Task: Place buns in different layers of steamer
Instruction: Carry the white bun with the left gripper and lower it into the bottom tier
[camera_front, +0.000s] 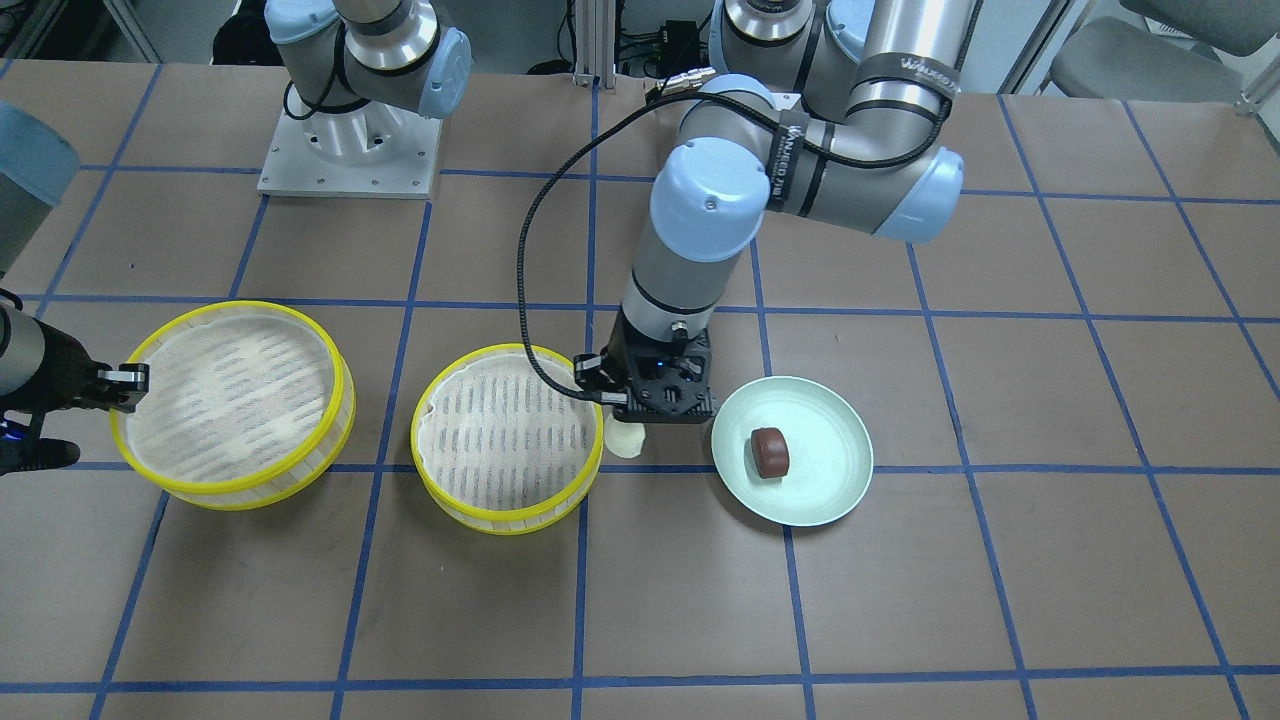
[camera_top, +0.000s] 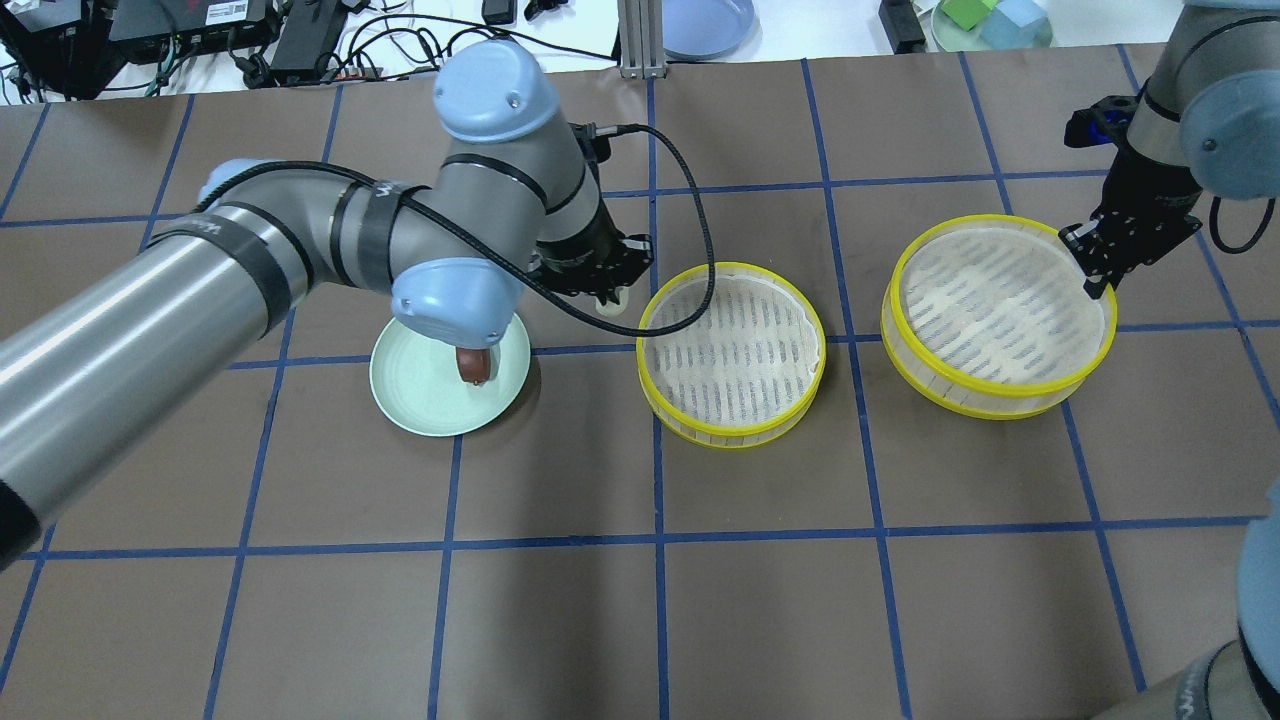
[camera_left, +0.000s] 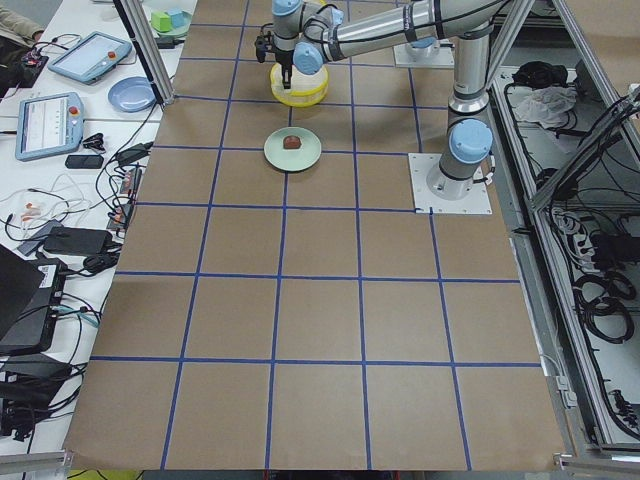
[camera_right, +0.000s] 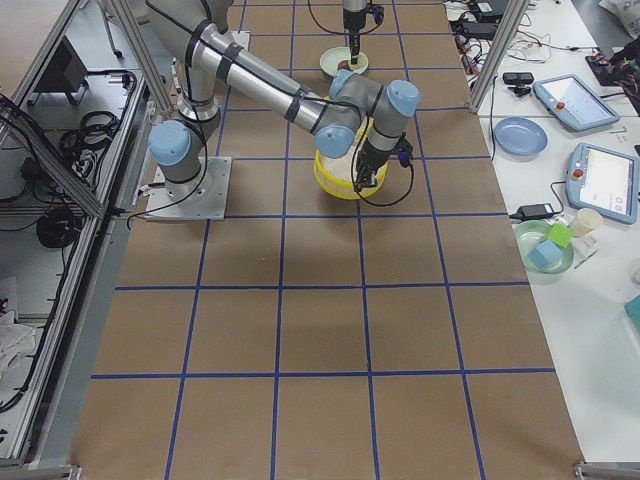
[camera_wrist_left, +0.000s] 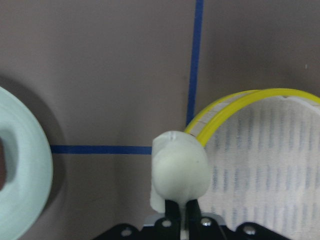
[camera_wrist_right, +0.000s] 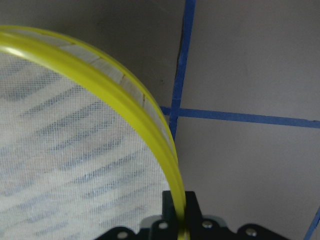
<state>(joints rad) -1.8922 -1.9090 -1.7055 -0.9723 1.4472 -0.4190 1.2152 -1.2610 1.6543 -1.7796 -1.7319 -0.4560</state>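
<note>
Cream-white bun (camera_wrist_left: 179, 167) shows in the left wrist cam. It's pinched by its lower end between the fingers of the left hand (camera_wrist_left: 182, 212), so that hand is closed on it. It hangs right over the yellow rim of the first steamer layer (camera_wrist_left: 230, 103), roughly mid-tabletop, part over the rim and part over the brown tabletop. Can't tell how much height it has over the rim.

My worry: it's a soft lump on a skinny grip. If it travels sideways too low it clips the rim and gets peeled out, and if the hand lets go early it lands outside the layer.

Toward the tabletop's robot-right edge, the right hand (camera_wrist_right: 180, 212) is clamped on the rim of the second steamer layer (camera_top: 1000, 395), which looks a bit tipped. A pinch that thin could slip or drag it.

Brown bun (camera_front: 770, 451) sits on the green plate (camera_front: 800, 515) toward the robot-left edge.
</note>
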